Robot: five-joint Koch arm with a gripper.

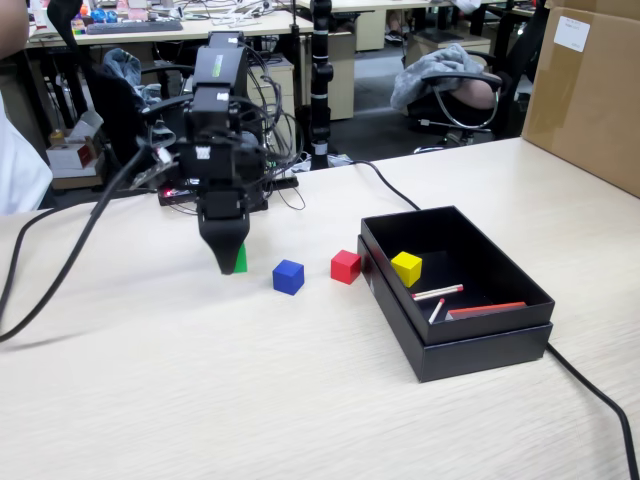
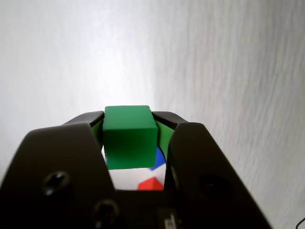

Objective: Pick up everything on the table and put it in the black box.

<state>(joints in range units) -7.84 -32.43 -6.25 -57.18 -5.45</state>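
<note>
So I'm hanging my black arm over the wide light beige wood-grain table (image 1: 200, 400), wrist folded so my black gripper (image 1: 229, 262) is pointing straight down, tips just off or right at the surface, hard to tell from the fixed view. Cables are trailing off my back toward the left edge.

The table is sitting in an office: cluttered desks and a grey swivel chair (image 1: 450, 85) further back, a big brown cardboard carton (image 1: 590, 90) at the right. A black cable (image 1: 590, 390) is running past the shallow matte black cardboard box (image 1: 470, 350), which is sitting to the right of me in that view. Inside it the small yellow cube (image 1: 406, 268) is lying near the back corner, with a couple of thin red-and-white sticks (image 1: 440, 294) beside it.

Left on the table: the small blue cube (image 1: 288, 277) and the small red cube (image 1: 346, 266), near each other, red one just beside the box wall.

My jaws are clamping the small green cube (image 2: 129, 137), one on each side of it, wrist view showing it wedged snug between them.
</note>
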